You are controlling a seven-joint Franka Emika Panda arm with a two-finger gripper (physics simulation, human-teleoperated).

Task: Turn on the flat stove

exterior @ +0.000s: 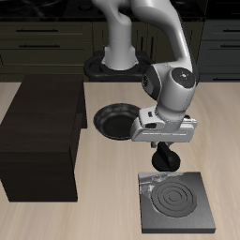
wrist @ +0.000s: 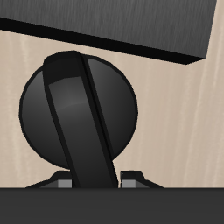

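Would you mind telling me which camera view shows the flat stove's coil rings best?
The exterior view: the flat stove lies whole near the table's front edge, its grey concentric rings plainly visible below the gripper. The wrist view shows no rings, only a dark slab edge, probably the stove, and a round black object with a raised bar.

Flat stove (exterior: 177, 203): I am seeing dark grey, grey concentric rings.
Knob (wrist: 79, 114): black.
Frying pan (exterior: 116, 122): black.
Table (exterior: 103, 217): pale wood grain.

Frying pan (exterior: 116, 121) beside cabinet (exterior: 42, 136)
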